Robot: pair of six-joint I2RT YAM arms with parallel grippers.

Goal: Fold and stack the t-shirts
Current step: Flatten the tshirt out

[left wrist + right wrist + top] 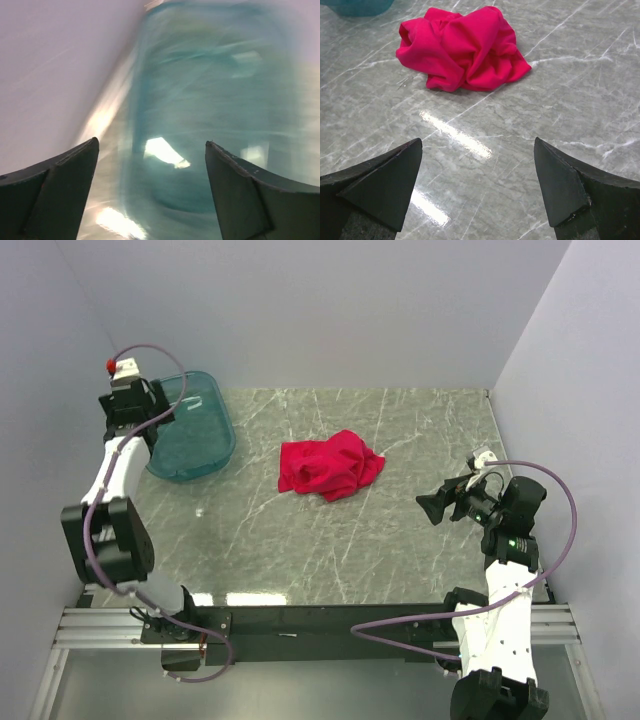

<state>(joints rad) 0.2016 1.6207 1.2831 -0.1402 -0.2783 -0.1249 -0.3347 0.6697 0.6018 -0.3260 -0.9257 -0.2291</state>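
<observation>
A grey, marble-patterned table with pale veins carries two things. A bright red t-shirt lies crumpled in a loose heap near the middle, and a translucent teal tub stands at the far left corner. The two sit well apart, and light glares off the polished top.

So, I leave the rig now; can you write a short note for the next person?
Left gripper: open, empty, by the teal tub at the far left of the table.
Right gripper: open, empty, raised on the right side, pointing at the red t-shirt.
T-shirt: crumpled mid-table, nothing touching it.
Done: nothing folded yet.
Left: spread, fold, stack.
</observation>
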